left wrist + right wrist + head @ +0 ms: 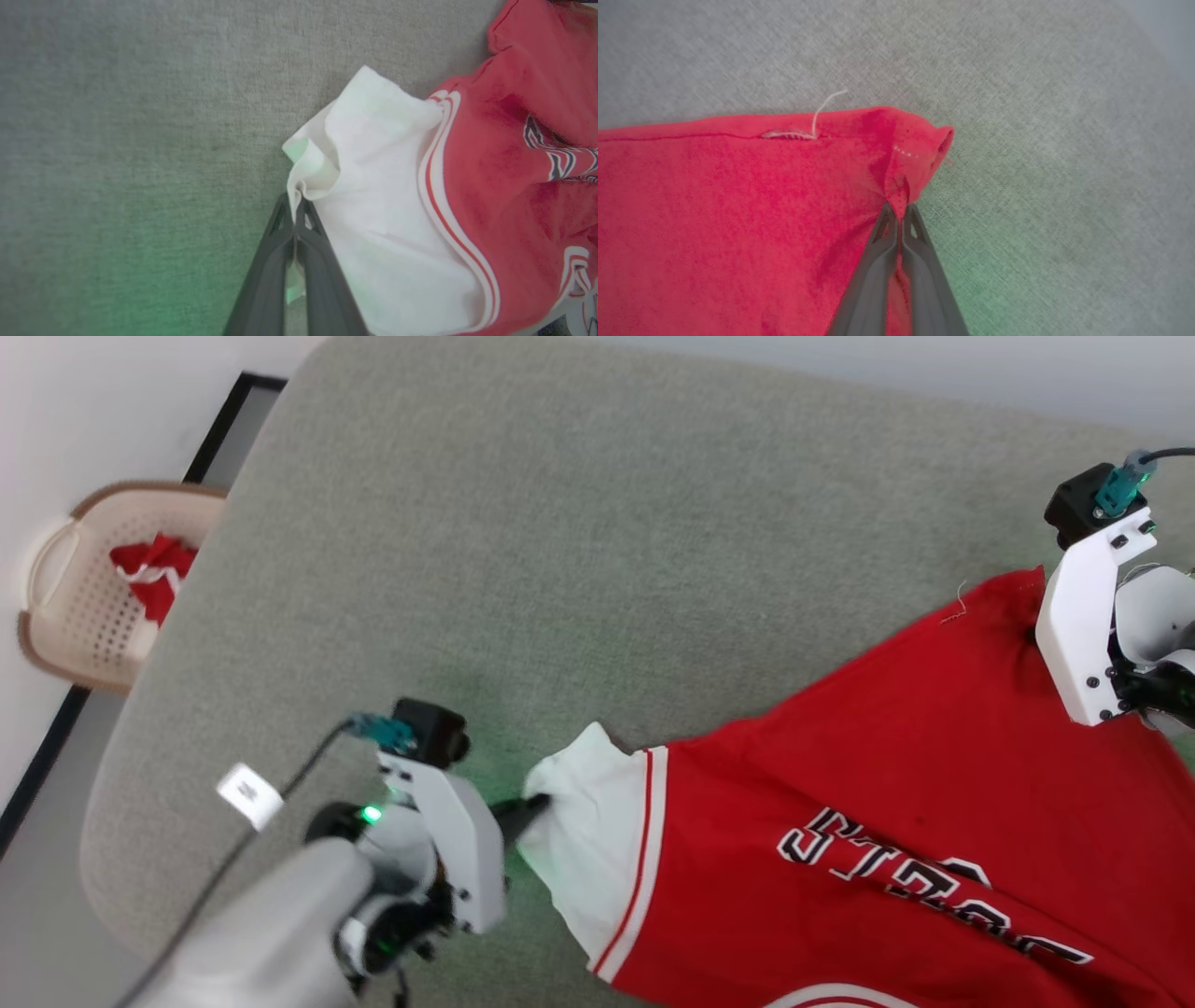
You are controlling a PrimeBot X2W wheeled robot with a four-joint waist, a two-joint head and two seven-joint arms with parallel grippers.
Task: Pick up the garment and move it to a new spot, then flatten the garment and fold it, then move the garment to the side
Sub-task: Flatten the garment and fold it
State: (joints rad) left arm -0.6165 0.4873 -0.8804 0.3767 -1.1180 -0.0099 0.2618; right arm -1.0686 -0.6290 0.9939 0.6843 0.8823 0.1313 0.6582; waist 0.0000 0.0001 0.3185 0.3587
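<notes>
Red cloth (149,574) in basket (86,621), garment (896,756) outside

The garment (887,784) runs off the head view's bottom and right edges, and the bottom one cuts the white trim below its lettering. The fingers of the right gripper (900,212) are hidden there behind its white bracket (1083,616). Past the grey surface's (560,523) left edge, the basket's (65,616) red cloth (149,574) is too small to identify.
</notes>
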